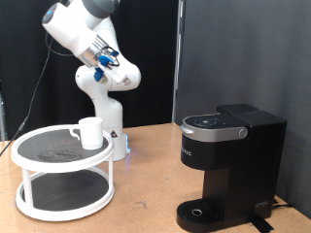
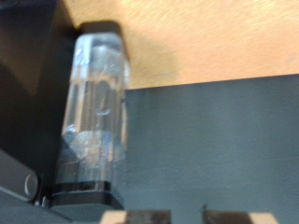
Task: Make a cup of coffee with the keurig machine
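The cup [image 1: 90,132] is a small white mug standing upright on the top tier of a white round rack [image 1: 39,209] at the exterior view's left. The keurig machine [image 1: 228,165] is black with a silver-grey top panel and stands at the exterior view's right with its lid down. Nothing stands on its round drip base [image 1: 200,212]. My arm [image 1: 97,53] is folded high at the exterior view's top left, far from both, and the gripper itself shows there. The wrist view shows the machine's clear water tank [image 2: 93,112] large at the left, and nothing shows between the fingers.
The wooden table [image 1: 146,180] carries the rack, the machine and the robot base [image 1: 105,121]. A silver-grey pole [image 1: 178,58] stands behind the table. A dark cable runs along the exterior view's left wall.
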